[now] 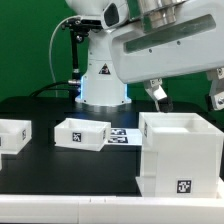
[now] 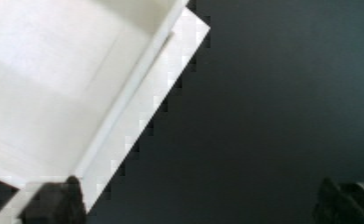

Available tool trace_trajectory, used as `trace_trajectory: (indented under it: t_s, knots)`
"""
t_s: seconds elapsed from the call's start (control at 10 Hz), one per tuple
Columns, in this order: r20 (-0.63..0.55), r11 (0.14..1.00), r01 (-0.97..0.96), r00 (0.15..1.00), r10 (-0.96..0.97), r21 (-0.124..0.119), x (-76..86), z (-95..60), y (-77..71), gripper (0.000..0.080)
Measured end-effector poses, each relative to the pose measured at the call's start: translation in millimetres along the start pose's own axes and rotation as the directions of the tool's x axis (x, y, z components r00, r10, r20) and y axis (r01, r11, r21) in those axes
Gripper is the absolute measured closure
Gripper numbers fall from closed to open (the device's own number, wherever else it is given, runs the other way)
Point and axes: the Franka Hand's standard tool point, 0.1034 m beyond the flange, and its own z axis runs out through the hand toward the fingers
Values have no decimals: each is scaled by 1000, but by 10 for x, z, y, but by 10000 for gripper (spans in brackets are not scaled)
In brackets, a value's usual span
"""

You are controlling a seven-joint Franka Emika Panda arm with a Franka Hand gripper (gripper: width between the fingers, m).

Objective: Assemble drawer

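Observation:
The tall white casing (image 1: 180, 150) stands at the front on the exterior view's right, with a square tag on its front face. In the wrist view it fills one side as a blurred white surface (image 2: 72, 90). Two shallow white trays sit on the black table: one in the middle (image 1: 82, 132) and one at the exterior view's left edge (image 1: 12, 135). My gripper (image 1: 187, 96) hangs above the casing's back part, open and empty. In the wrist view my gripper (image 2: 200, 205) has its jaws wide apart, one finger (image 2: 51, 205) over the casing's edge and the other over the dark table.
The marker board (image 1: 120, 135) lies flat just behind and beside the middle tray. The robot's white base (image 1: 100, 85) stands at the back of the table. The table's light front edge (image 1: 60, 207) runs along the bottom.

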Motion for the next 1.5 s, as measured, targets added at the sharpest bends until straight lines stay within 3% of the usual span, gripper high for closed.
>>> trace_trajectory:
  t_s: [0.1,0.2,0.4,0.6,0.7,0.9,1.0,1.1,1.2,1.3,1.5]
  knots:
    - [17,990,138,990,-137,-42,-54,23,54,150]
    - [55,956,288,957,-285,-54,-26,-41,154,150]
    - [76,897,438,898,-434,-57,112,-203,352,150]
    - [-62,930,366,928,-366,-15,121,-54,535,150]
    - [-28,928,372,927,-373,-27,69,-47,573,150]
    - [-31,928,372,927,-373,-25,86,-42,560,150]
    - [-29,911,410,911,-411,-40,73,-19,583,150]
    - [-4,845,526,849,-528,-95,11,62,673,150]
    - [43,761,634,772,-635,-136,-28,92,740,150]
    - [92,621,767,638,-765,-162,-53,106,767,150]
    - [87,609,776,626,-775,-164,-79,137,769,150]
